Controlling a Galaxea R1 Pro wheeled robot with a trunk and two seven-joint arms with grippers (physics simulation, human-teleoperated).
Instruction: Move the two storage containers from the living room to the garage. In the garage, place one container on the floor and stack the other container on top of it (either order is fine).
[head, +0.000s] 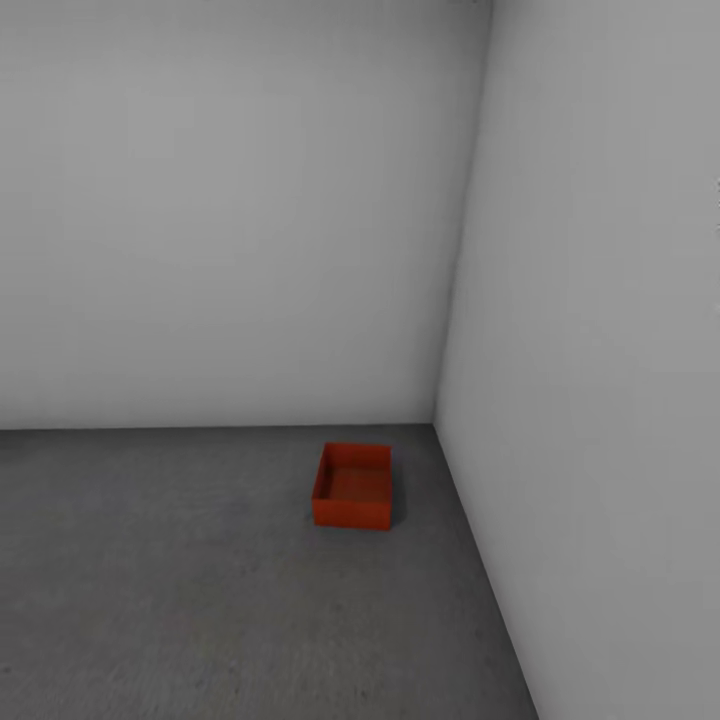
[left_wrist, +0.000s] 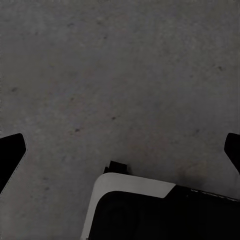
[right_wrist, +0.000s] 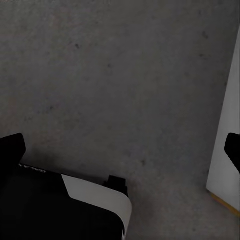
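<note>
Grey floor (head: 200, 600); orange container (head: 352, 487) near corner

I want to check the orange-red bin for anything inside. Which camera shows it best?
The head view: the storage container sits whole on the dark grey floor near the wall corner, its open inside visible and apparently empty. Both wrist views look down at bare floor beside the robot's base.

Left black two-finger gripper (left_wrist: 120, 150): fingers spread wide, empty, pointing down.
Right black two-finger gripper (right_wrist: 120, 150): fingers spread wide, empty, pointing down.
</note>
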